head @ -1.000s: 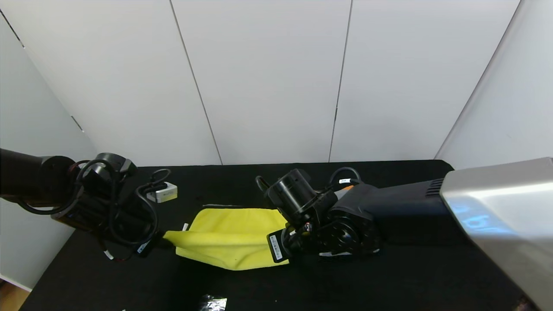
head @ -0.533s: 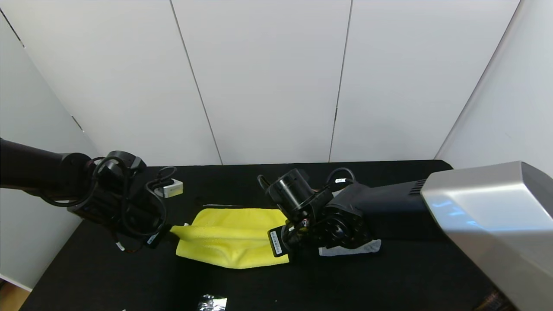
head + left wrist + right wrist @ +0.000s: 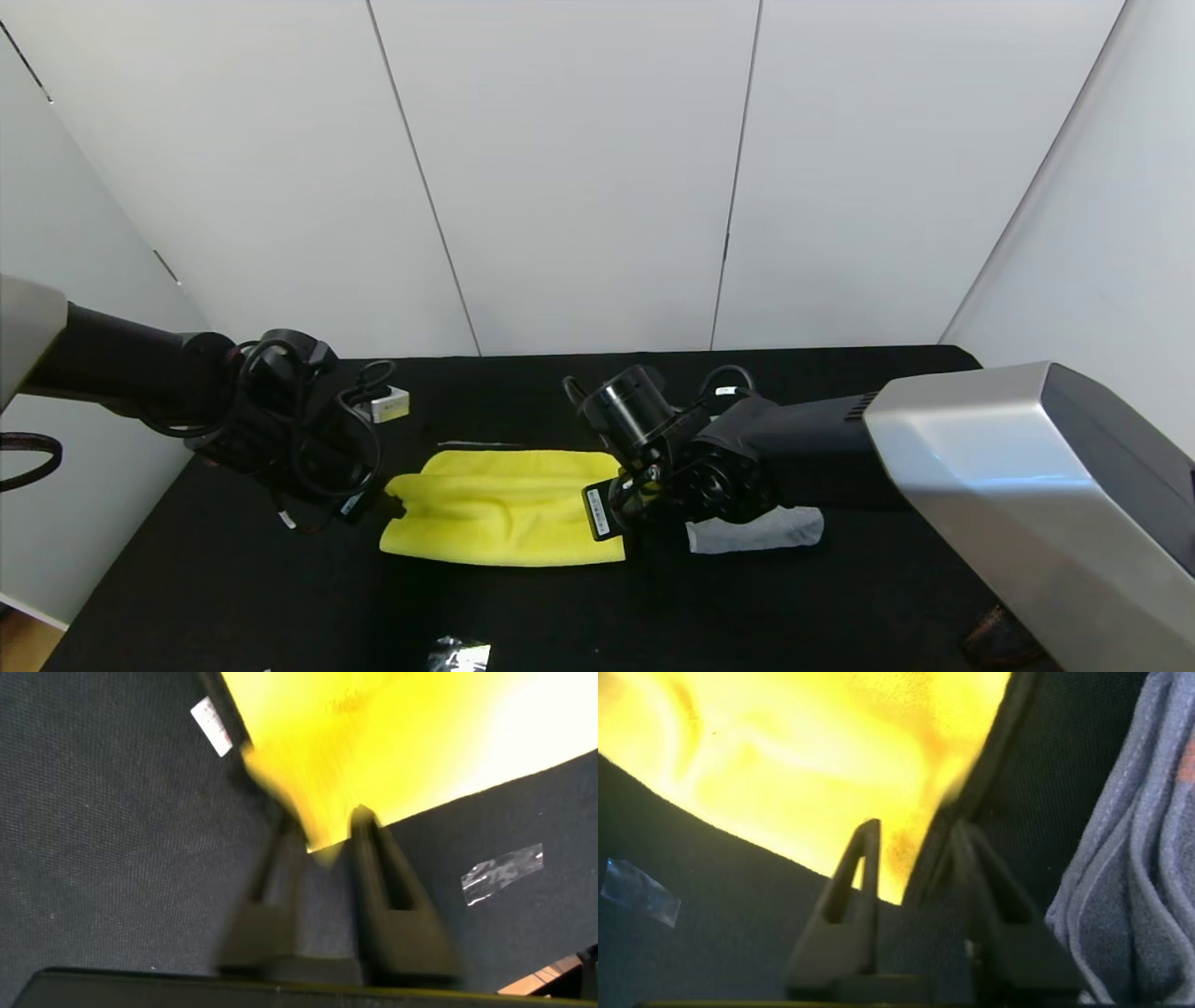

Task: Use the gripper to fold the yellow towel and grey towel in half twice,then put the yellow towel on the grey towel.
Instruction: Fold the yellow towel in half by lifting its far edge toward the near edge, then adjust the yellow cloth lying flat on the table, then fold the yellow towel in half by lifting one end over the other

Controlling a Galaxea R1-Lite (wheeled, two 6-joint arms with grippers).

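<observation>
Now releasing the yellow towel's point(image 3: 504, 509) left corner, the left gripper point(image 3: 390, 505) has carried that edge inward over the last second, so the cloth now lies as a flatter, narrower band on the black table point(image 3: 233, 597). At the towel's right edge, the right gripper point(image 3: 624, 504) releases the corner, fingers point(image 3: 864, 882) opening. Beside it the grey towel point(image 3: 761, 530) has come further into sight, already bundled. This fold looks nearly laid; stacking remains.

The desk point(image 3: 840, 597), covered in black fabric, carries a bright yellow soft towel point(image 3: 504, 523) at its middle. Just to the right lies a folded grey terry towel point(image 3: 761, 532). A small white box point(image 3: 390, 404) sits on the left arm, and a strip of clear tape point(image 3: 459, 653) lies at the front edge.
</observation>
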